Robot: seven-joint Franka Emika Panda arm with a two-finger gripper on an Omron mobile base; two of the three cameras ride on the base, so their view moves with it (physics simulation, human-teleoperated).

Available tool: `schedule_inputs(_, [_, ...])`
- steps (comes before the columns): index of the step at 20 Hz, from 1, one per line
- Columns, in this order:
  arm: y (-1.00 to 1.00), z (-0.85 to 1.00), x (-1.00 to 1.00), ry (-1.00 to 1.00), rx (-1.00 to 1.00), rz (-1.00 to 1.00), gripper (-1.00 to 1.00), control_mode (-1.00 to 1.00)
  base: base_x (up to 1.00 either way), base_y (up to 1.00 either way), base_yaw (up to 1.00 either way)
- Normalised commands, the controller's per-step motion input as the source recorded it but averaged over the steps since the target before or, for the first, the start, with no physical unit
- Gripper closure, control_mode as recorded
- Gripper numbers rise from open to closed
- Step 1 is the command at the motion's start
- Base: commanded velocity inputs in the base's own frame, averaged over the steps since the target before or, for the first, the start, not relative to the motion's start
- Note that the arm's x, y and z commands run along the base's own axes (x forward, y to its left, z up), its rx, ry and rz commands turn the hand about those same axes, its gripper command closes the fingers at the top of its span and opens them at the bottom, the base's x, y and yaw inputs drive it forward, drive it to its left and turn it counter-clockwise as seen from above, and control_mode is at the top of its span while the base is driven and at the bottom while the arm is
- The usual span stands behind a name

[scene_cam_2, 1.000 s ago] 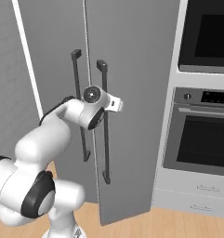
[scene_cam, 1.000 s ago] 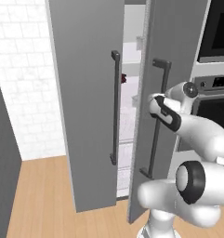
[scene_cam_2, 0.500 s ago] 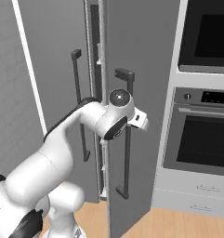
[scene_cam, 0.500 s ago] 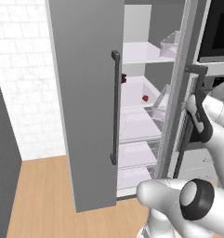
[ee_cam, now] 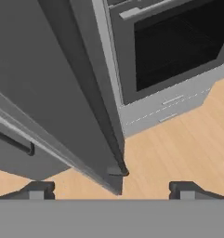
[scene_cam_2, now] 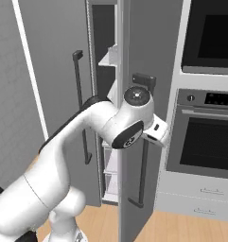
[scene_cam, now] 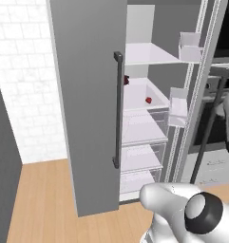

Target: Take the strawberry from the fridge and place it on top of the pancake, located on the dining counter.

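Note:
The grey fridge stands with its right door swung wide, baring white shelves and drawers. The strawberry, tiny and bright red, lies on a middle shelf. My gripper sits at the outer face of the right door, beside its long dark bar handle. In the hand view the gripper is open, its fingertips wide apart, and the lower end of the handle lies just ahead between them. The pancake and the dining counter are out of view.
A black built-in oven with drawers below it stands right of the fridge, close behind the open door. The left door is closed with its own bar handle. A small dark red item sits on the shelf edge. White brick wall at left.
The right fridge door has swung much wider, exposing the shelves and the strawberry. My arm has swept to the right along with the door.

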Motion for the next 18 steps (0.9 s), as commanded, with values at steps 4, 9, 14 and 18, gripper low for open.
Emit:
schedule_inputs(4, [1.00,0.47,-0.05,0.00,-0.52,-0.08,-1.00,-1.00,0.00,0.00,0.00])
schedule_inputs(9, [1.00,0.44,0.42,0.04,-0.62,-0.09,-1.00,-1.00,0.00,0.00,0.00])
schedule_inputs(14, [1.00,0.29,0.70,0.01,-0.56,-0.22,-1.00,-1.00,0.00,0.00,0.00])
schedule_inputs(18, [0.39,0.00,0.98,0.12,-0.39,-0.15,-1.00,-1.00,0.00,0.00,0.00])
